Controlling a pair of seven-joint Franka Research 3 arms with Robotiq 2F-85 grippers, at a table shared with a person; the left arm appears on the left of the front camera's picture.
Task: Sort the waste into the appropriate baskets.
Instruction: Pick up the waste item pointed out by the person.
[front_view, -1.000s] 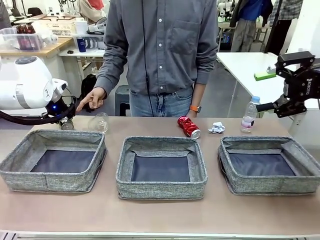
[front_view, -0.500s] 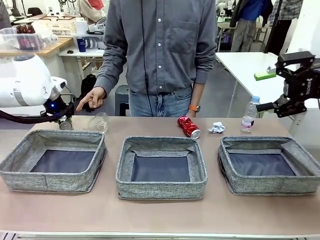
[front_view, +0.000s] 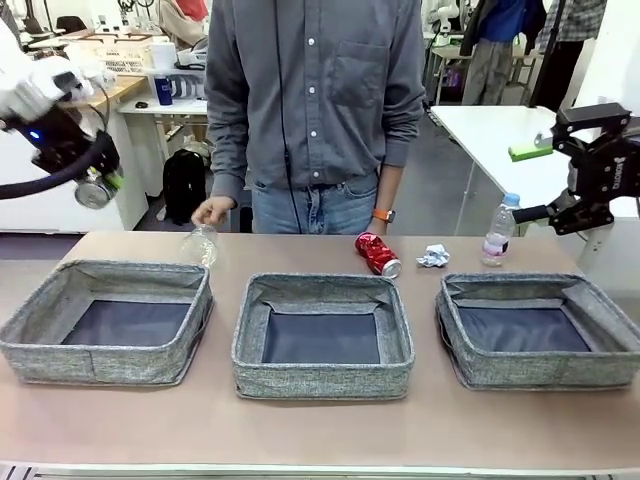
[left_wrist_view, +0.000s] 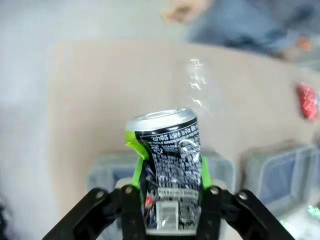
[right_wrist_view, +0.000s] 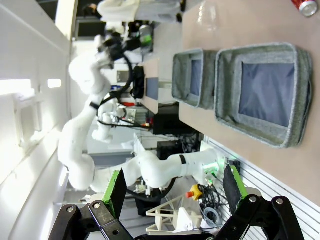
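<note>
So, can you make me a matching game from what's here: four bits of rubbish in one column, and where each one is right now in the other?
Things:
1 dark can
2 red can
3 bottle
4 cup

Places:
A upright on the table
B lying behind the middle basket
C held up in the robot's left hand
D behind the left basket

Pairs: 1-C, 2-B, 3-A, 4-D

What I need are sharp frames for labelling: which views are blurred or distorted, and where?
Left wrist view: the dark can in the left claw is crisp, but the table and baskets behind are smeared; front view: even light, sharp across the table; right wrist view: sharp but rolled sideways, with a washed-out bright patch at its left.
</note>
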